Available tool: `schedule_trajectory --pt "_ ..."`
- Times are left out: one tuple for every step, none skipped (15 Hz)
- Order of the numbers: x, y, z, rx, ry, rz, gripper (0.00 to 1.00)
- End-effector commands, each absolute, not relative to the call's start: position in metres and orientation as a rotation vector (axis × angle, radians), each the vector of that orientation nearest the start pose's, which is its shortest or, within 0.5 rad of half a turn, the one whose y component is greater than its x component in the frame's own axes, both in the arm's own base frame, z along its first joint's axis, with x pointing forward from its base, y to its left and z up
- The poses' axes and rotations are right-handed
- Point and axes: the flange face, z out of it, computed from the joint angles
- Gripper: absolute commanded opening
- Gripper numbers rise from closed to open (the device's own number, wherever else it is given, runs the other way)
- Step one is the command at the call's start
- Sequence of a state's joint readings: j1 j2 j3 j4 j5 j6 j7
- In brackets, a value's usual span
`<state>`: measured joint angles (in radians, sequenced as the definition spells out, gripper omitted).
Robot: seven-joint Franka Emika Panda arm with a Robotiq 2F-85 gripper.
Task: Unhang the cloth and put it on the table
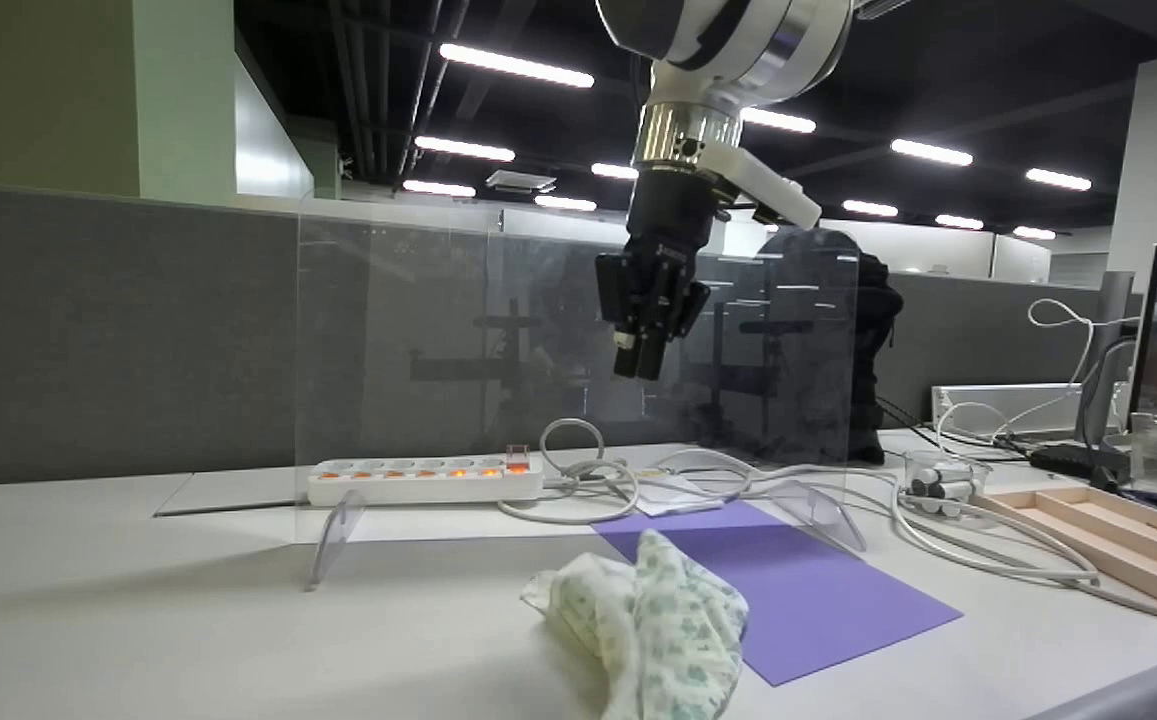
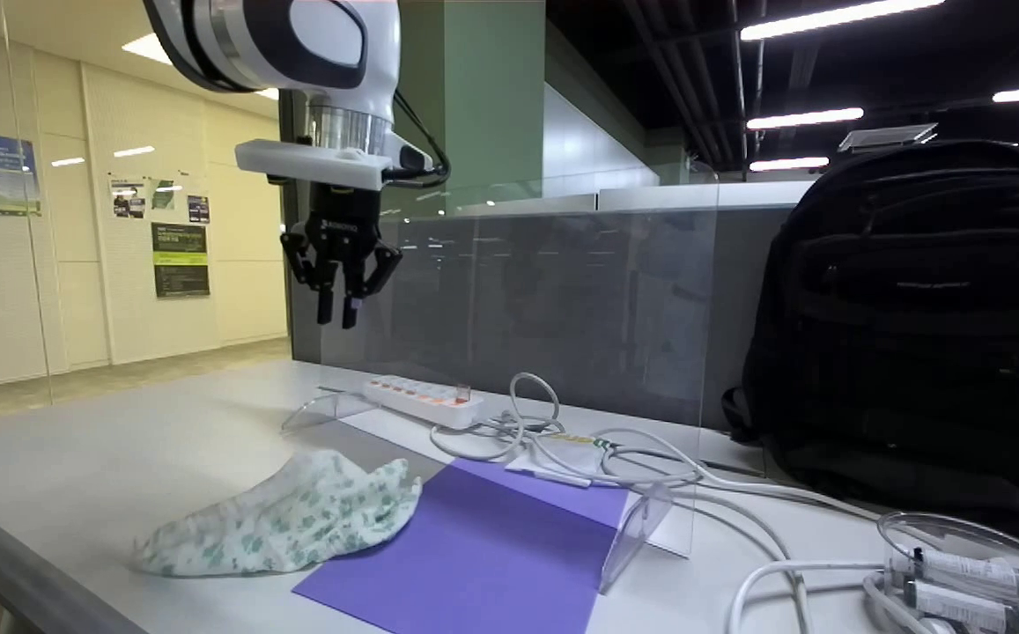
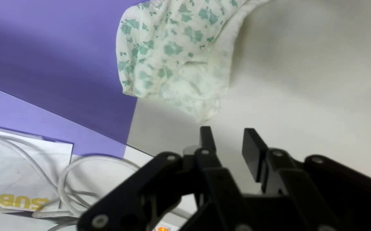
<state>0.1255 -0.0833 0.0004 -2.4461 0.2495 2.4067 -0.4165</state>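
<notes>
Your black jaws stand partway apart, empty, above the light-grey tabletop (image 1: 118,610) and crumpled green-patterned white cloth (image 2: 298,519). The clear round container (image 2: 949,532) holds white-and-black cylinders (image 2: 967,571).

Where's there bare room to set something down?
In an exterior view, the table looks bare left of the cloth, before the clear screen. Another patch: the purple sheet, between cloth and cables. It's crowded behind the screen around the power strip, and farther right, by small bottles and a wooden tray.
</notes>
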Motion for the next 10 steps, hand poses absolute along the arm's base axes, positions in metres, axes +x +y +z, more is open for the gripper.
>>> schedule_trajectory --pt "0.468 0.063 0.34 -2.94 -0.517 -0.125 0.62" --pt "0.468 0.063 0.339 -2.942 -0.523 -0.13 0.69" --pt "0.468 0.063 0.338 -2.944 -0.533 -0.137 0.77" --pt "0.468 0.064 0.337 -2.945 -0.541 -0.147 0.83" --pt "0.469 0.063 0.335 -2.955 -0.543 -0.163 0.89" --pt "0.468 0.064 0.333 -2.962 -0.539 -0.169 0.96" --pt "0.468 0.064 0.33 -2.967 -0.548 -0.181 0.99" --pt "0.467 0.064 0.327 -2.976 -0.563 -0.187 1.0" --pt "0.466 0.063 0.323 -2.981 -0.579 -0.184 1.0" --pt "0.464 0.063 0.319 -2.98 -0.617 -0.177 1.0"
